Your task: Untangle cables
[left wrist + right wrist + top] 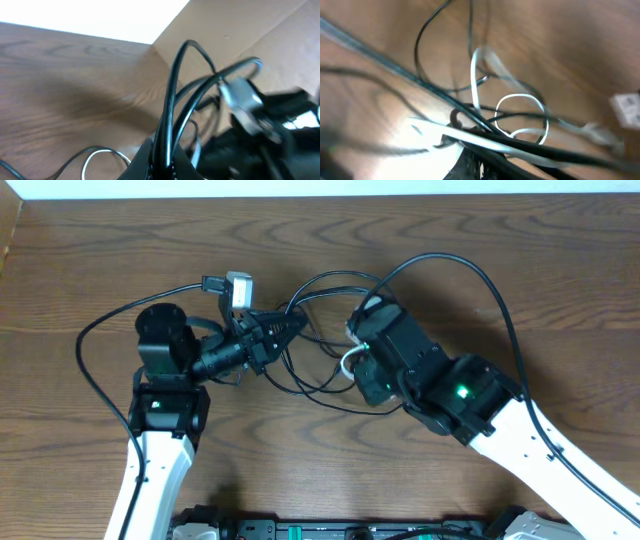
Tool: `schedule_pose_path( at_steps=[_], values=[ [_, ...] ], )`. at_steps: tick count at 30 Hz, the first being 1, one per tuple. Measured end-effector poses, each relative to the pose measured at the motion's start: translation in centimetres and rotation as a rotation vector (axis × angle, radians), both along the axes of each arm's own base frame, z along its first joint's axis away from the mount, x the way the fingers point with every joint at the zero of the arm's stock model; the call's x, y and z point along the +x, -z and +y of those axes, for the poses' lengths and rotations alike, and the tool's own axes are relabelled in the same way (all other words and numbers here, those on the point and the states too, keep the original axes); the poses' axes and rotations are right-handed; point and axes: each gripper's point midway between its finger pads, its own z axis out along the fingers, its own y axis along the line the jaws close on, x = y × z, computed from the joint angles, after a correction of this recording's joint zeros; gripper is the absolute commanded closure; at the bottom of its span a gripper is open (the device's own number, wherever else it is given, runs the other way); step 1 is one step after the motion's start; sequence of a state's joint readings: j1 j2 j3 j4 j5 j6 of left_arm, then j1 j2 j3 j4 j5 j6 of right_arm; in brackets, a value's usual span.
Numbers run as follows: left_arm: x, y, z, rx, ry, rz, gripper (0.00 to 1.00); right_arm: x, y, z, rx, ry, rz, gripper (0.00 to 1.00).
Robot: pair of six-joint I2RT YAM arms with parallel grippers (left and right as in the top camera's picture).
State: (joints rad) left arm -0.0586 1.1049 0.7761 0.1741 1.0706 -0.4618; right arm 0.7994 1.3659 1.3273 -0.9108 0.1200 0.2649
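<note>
The cables [171,100] hang in loose, crossed loops above the bench [430,240], just right of the left hand [285,327], which pinches several strands. Further right of it, the right hand [470,157] is pressed together beside the white section [520,95]; what it pinches is blurred. I judge the pulling-apart barely begun; next, draw the hands apart slowly.
</note>
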Motion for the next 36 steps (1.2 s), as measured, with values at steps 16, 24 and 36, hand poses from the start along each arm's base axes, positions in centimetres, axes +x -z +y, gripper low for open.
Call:
schedule_pose_path(
  at_steps=[16,24,36],
  values=[
    [1.0,1.8,0.5,0.031,-0.031,0.039,0.92,-2.2,-1.6,-5.1,-0.136,0.067,-0.052,0.99],
    [1.3,3.1,2.0,0.040,-0.078,0.112,0.92,-2.1,-8.7,-15.7,-0.219,0.446,-0.364,0.99],
    [0.9,3.2,2.1,0.039,-0.054,0.109,0.92,-7.1,-17.8,-26.5,0.072,0.848,-0.706,0.78]
  ],
)
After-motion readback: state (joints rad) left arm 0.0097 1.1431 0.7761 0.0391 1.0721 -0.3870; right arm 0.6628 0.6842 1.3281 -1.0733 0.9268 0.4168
